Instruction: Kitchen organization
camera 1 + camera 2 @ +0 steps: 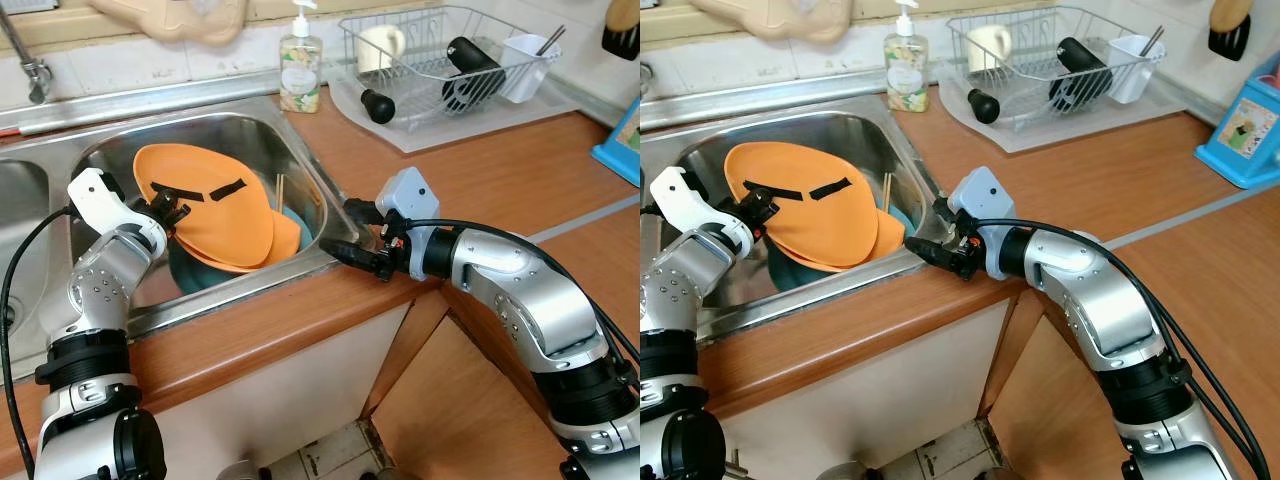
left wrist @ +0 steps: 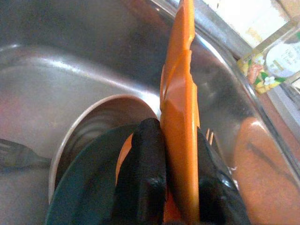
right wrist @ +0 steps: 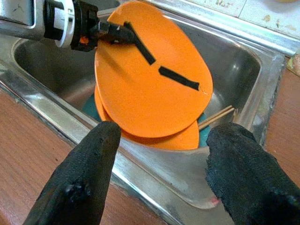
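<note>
Your left hand (image 1: 172, 212) pinches the top orange plate (image 1: 205, 205) in the sink (image 1: 300, 160); right hand (image 3: 159, 173) spread at its rim. No plate racked yet.

Spread black right gripper (image 3: 161, 173) fingers frame a round orange plastic plate (image 3: 152, 77), tilted in the steel sink (image 3: 243, 75), clamped by the left gripper (image 3: 110, 32)
</note>
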Motion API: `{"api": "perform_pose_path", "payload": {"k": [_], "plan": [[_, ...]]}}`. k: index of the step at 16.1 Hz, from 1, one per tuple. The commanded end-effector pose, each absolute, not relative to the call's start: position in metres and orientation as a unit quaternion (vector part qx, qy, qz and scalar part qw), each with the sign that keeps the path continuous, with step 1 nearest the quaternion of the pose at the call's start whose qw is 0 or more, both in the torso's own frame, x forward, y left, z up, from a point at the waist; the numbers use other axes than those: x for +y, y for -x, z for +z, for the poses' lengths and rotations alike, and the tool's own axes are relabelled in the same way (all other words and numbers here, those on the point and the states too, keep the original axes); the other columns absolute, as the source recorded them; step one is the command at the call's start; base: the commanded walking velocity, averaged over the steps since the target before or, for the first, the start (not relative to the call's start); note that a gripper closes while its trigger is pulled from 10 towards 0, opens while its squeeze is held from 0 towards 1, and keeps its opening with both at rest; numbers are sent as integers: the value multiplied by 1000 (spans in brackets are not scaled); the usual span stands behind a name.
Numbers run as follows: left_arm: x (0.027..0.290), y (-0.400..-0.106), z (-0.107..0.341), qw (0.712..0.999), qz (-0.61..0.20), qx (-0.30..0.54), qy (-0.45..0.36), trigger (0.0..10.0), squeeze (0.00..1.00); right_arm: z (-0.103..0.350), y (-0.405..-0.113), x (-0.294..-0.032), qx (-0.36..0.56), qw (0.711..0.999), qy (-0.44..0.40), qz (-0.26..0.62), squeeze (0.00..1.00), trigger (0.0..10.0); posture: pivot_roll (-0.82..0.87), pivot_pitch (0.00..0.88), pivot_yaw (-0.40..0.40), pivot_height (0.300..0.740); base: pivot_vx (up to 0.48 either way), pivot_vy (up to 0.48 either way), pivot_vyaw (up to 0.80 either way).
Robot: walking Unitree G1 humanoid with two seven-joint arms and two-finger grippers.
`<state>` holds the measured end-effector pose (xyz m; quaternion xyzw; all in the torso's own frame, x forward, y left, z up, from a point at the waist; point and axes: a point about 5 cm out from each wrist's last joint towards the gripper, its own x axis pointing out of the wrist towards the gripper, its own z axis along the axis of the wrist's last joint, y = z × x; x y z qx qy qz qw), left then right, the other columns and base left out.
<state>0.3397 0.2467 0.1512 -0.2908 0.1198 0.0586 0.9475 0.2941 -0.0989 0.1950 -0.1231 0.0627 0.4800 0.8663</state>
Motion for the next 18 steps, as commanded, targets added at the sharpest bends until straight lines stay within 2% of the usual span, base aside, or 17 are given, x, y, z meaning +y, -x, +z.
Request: {"api": "perform_pose_path", "payload": {"k": [1,6,7,8,10,11,12,13,14,17,18], "plan": [[249,-340,150,949,71,140,273,10000,1000,196,-293,-99,62,864,137,481,0,10000,-156,0,28,740,0,0,0],[268,-335,159,962,89,128,224,10000,1000,191,-301,-106,67,882,148,442,0,10000,-155,0,22,740,0,0,0],[275,-332,165,972,86,126,177,10000,1000,191,-303,-108,68,888,152,430,0,10000,-153,0,19,740,0,0,0],[275,-332,165,972,86,126,177,10000,1000,191,-303,-108,68,888,152,430,0,10000,-153,0,19,740,0,0,0],[272,-331,176,988,55,98,102,10000,1000,191,-307,-110,60,900,150,406,0,10000,-152,0,16,740,0,0,0],[260,-331,190,997,15,54,61,10000,1000,194,-312,-112,37,922,134,362,667,10000,-154,0,12,740,0,0,0],[255,-331,195,998,-2,37,50,10000,1000,196,-315,-114,26,932,125,340,667,10000,-154,0,12,740,0,0,0],[234,-329,208,998,-42,-13,41,10000,1000,200,-322,-117,15,958,62,280,1000,10000,-145,0,-5,740,0,0,0],[227,-328,212,998,-37,-32,25,10000,1000,200,-322,-117,9,963,55,263,1000,10000,-140,0,-13,740,0,0,800],[193,-311,219,992,-74,-92,43,10000,1000,190,-312,-122,-21,976,74,203,1000,10000,-132,0,-23,740,0,0,800],[180,-301,211,991,-98,-85,32,10000,1000,186,-308,-125,-22,982,51,181,1000,10000,-133,0,-24,740,0,0,800]]}}
